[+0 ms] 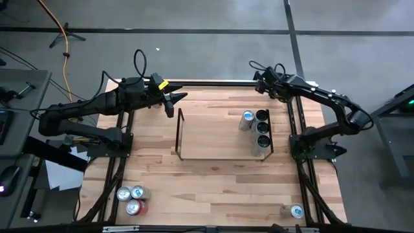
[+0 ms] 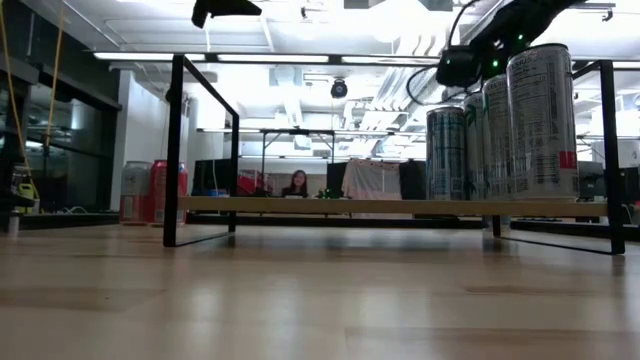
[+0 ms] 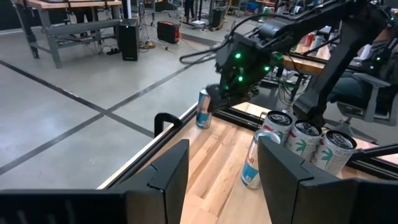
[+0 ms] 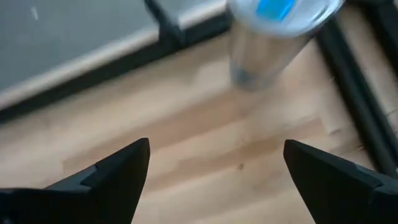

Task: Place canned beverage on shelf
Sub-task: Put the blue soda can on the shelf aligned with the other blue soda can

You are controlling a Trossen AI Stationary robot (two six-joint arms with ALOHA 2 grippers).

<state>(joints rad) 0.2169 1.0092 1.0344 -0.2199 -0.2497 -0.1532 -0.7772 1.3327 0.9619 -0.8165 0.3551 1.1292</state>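
The shelf (image 1: 223,157), a low rack of thin black rods, is seen standing on the wooden tabletop (image 1: 213,188) in the high view. At the shelf's right end a row of three cans (image 1: 262,128) is lined up inside the rack, and a fourth, blue-topped can (image 1: 247,119) is set upright just beside that row, toward the shelf's middle. The right pincer (image 1: 261,83) is held above the tabletop's far edge, beyond the shelf's right end, with its fingers (image 4: 118,168) spread wide and nothing between them; another can on the tabletop is seen ahead of it, apart from the fingers. The left pincer (image 1: 176,100) is poised near the shelf's left end frame, partly parted and empty. A cluster of three cans (image 1: 132,197) and a single can (image 1: 294,211) are stood well apart from the shelf, along the near edge.
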